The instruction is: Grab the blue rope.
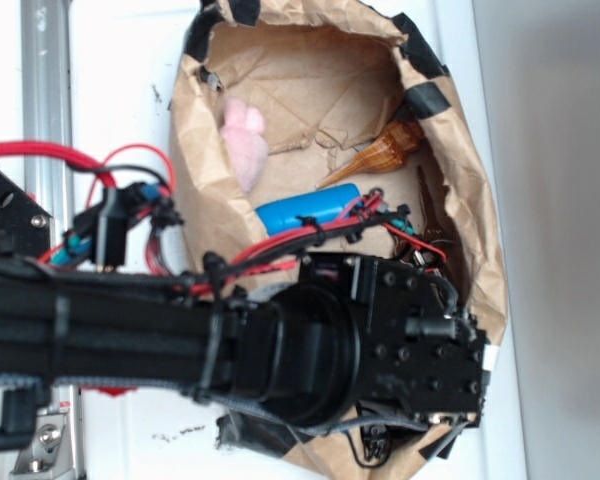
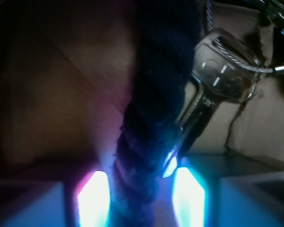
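**Rope between the fingers, key alongside**

In the wrist view the blue rope runs down the middle of the frame from top centre to the bottom edge, passing straight between the 2 glowing fingertips of the gripper. The tips sit just beside the rope on either side; whether they are already pressing on it cannot be told, since glare washes out the contact line. In the exterior view the rope itself is hidden beneath the black arm and wrist at lower centre.

The main risk is the metal key, right of centre in the wrist view. Its blade slants down beside the rope and ends close to the right fingertip. A closing squeeze could pinch the blade together with the rope, or its thin wire loop could drag along on a lift. The rope is long and limp, so a hold on one short stretch may leave the rest trailing and snagging the bag's rim.

The rope is thick, nearly black, with coarse twisted strands that should grip well. The key is flat, shiny and hard. The paper bag is creased brown kraft with black tape patches on its rim. Inside it lie a smooth bright blue bottle, a fuzzy pink toy and a ridged brown cone.
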{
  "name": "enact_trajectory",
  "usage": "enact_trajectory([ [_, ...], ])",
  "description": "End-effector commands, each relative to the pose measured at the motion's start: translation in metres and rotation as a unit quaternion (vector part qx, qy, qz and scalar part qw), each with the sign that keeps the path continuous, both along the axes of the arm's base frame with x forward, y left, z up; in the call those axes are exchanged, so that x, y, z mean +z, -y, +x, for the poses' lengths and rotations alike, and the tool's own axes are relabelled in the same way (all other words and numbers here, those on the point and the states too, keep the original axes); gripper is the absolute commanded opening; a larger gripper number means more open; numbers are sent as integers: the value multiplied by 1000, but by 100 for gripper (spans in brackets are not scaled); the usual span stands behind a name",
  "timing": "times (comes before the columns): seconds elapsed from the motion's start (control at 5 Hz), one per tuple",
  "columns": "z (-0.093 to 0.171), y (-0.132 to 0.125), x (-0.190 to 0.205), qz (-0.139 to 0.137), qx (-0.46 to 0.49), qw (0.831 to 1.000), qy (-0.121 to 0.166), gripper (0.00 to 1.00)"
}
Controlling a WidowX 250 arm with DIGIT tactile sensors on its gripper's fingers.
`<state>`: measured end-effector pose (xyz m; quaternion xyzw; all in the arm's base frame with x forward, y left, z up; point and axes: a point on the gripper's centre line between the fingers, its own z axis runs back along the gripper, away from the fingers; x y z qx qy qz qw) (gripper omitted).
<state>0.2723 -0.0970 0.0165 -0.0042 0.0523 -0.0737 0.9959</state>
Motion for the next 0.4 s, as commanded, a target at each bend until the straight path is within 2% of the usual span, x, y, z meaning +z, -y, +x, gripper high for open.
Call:
enact_trajectory([
  [0.0,-14,-29,29,28,92,995,8,0],
  [0.2,-32,-76,77,28,201,978,56,0],
])
